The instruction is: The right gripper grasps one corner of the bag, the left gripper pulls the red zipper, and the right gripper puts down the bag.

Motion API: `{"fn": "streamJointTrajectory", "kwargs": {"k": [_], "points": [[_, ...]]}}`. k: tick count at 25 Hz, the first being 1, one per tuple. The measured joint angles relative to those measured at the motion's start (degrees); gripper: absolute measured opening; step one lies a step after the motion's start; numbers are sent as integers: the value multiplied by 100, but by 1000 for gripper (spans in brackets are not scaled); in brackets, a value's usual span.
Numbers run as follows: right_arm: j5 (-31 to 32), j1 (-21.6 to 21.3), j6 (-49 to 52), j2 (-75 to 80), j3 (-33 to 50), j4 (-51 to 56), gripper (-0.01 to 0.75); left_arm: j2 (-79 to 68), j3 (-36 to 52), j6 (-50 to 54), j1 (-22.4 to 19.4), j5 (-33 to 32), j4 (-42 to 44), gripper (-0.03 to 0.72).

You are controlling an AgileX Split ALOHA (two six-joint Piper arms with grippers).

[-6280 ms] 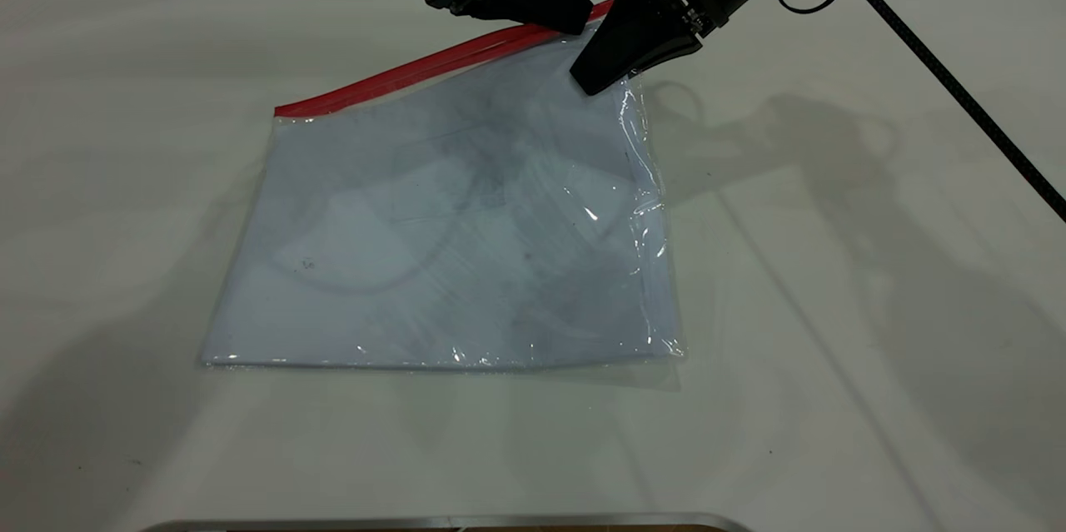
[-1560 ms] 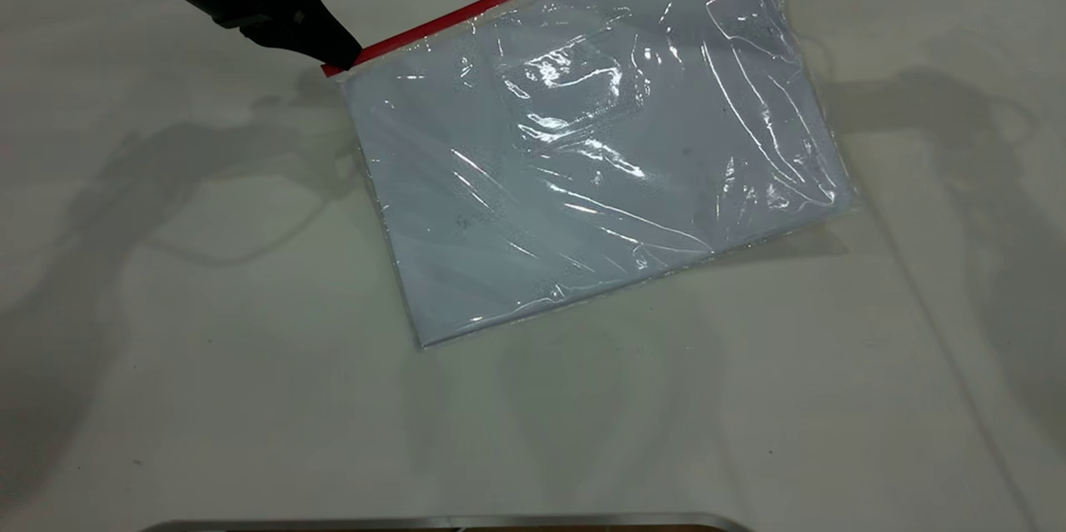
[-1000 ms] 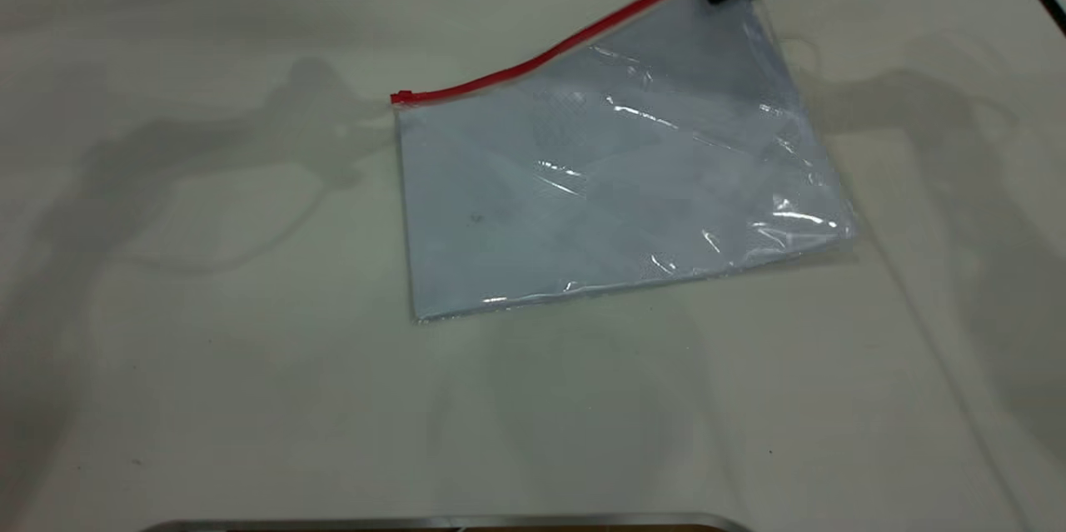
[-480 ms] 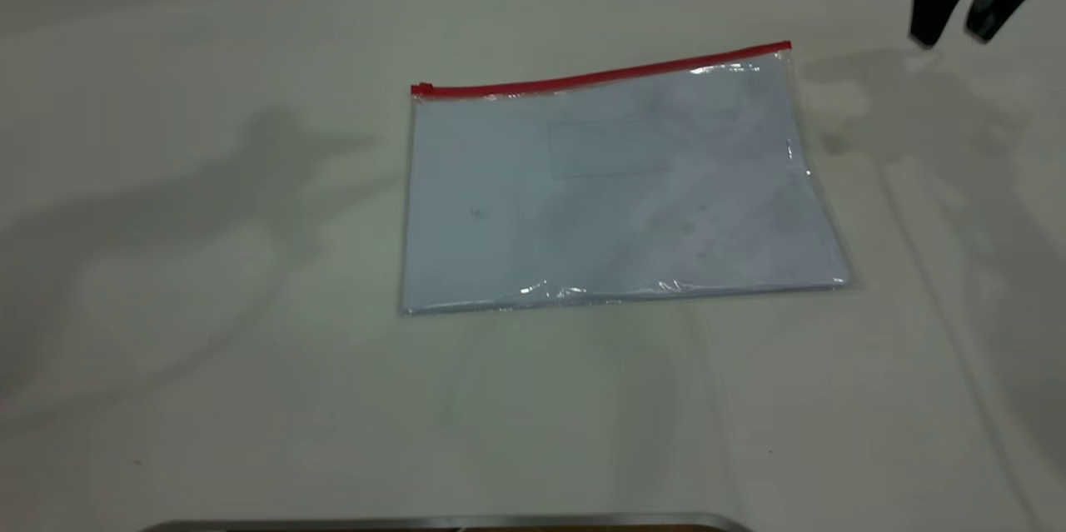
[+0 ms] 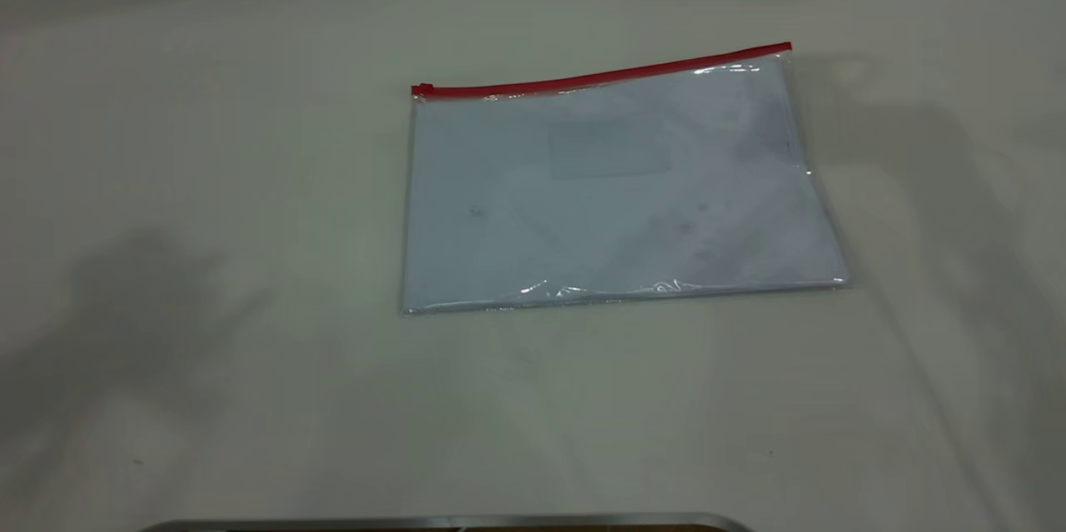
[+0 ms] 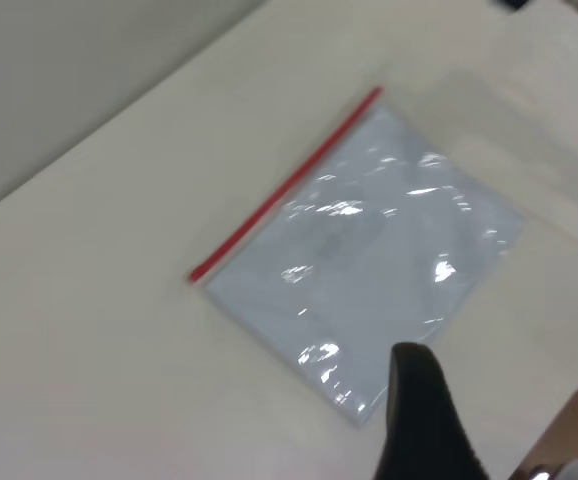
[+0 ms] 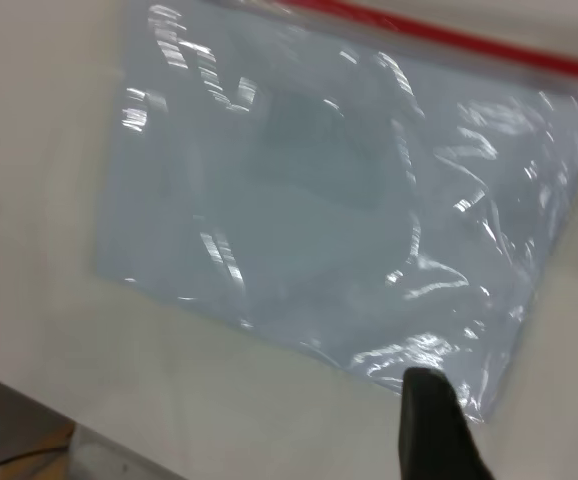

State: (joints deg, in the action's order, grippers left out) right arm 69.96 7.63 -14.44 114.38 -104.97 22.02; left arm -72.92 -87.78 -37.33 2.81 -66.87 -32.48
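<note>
Bag lay flat on the bench, a little right of centre in the exterior view, its long edges running roughly across and nothing touching it. By that showing the task looked finished: the pouch had been set down, and the red zipper ran unbroken along the far long edge with its slider tab at the left end, which I took to mean the pull was complete, though whether the seam was sealed or opened could not be read. White sheets and a faint rectangular pocket showed through the plastic. Half a second before, the right gripper had hung open at the upper right corner of the exterior view, clear of the bag; now neither arm appeared there at all, only soft shadows on the bench. The bag itself had not shifted between those two moments. The right gripper hovered above the near edge with its two fingers spread and empty. Of the left gripper only one dark finger was visible, but it was open and empty.
</note>
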Motion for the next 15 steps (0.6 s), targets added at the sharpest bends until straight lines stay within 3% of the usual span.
{"fn": "streamJointTrajectory", "kwargs": {"k": [7,15], "points": [[43,87,166,-2142,816,-55,428,808,691,778,0,0,640,507],[80,150,280,-5005,3039,-475,427,1520,2177,1976,0,0,1427,507]]}}
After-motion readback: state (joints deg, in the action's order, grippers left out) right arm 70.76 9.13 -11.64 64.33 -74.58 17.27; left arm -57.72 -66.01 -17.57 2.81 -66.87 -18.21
